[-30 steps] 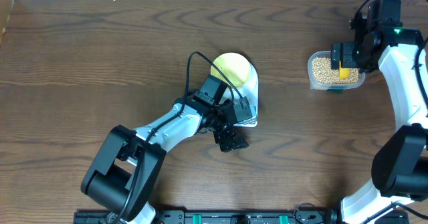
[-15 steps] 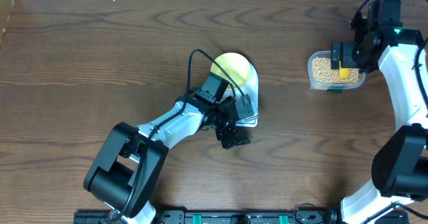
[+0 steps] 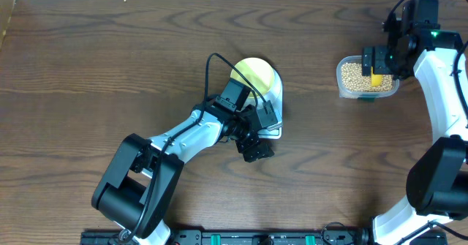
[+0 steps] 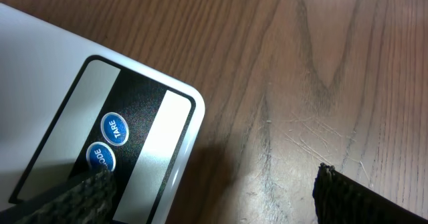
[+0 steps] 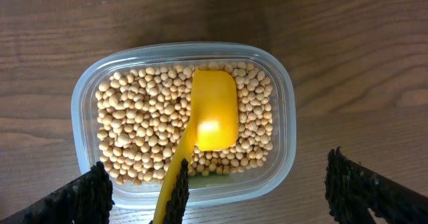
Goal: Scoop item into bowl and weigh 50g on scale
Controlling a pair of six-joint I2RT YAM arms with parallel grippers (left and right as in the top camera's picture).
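**Both claws spread: one at the scale's button edge, one above the beans**

The scale (image 3: 276,102) is seen near the middle of the desk (image 3: 110,55), and the pale yellow-green bowl (image 3: 254,74) is set on its far part. The left claw (image 3: 256,137) is held low over the scale's near edge with its jaws spread wide, and nothing is gripped between them. In the left wrist view, one fingertip (image 4: 80,196) is placed over the dark button panel, just beside the round blue buttons marked TARE (image 4: 114,128) and MODE (image 4: 100,158). The other fingertip lies off the scale, above bare wood. Whether the first fingertip touches the panel cannot be told.

Well apart, towards the right side of the desk, a clear plastic tub (image 5: 83,90) with rounded corners is seen. It is filled with the beans (image 5: 134,130), small, round and tan-yellow. A yellow scoop (image 5: 214,110) is laid in the tub, with its bowl resting on the beans near the middle and its handle running towards the near rim. The right claw (image 3: 380,61) is held above the tub, and its jaws are also spread wide. In the right wrist view, a fingertip is seen at each lower corner, with the tub between them. The scoop is not pinched by it.
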